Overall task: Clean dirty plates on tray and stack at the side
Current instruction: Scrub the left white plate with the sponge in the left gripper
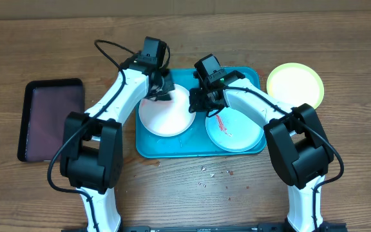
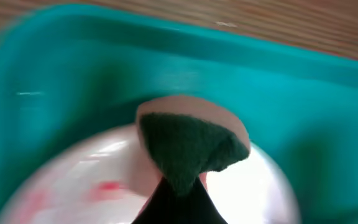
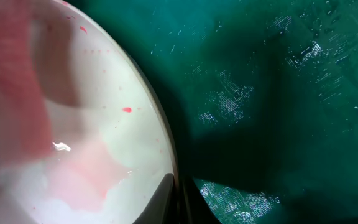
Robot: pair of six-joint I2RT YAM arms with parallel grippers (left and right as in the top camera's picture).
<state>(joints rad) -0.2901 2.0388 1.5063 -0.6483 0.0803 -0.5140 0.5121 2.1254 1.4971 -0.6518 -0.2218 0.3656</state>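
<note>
— Left gripper (image 1: 158, 93)?
— Clamped on sponge (image 2: 191, 144), over white plate (image 1: 167, 117), in teal tray (image 1: 143, 145).
— Right gripper (image 1: 199, 103)?
— Pinching that plate's rim. Mint plate (image 1: 237, 132) beside; yellow-green plate (image 1: 295, 84) outside tray.

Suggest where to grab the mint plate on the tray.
Probably the rim of the mint plate at its far edge, one finger inside and one outside, coming down from above. It lies flat, its right and near edges crowd the tray wall, and the white plate sits close on its left.
</note>
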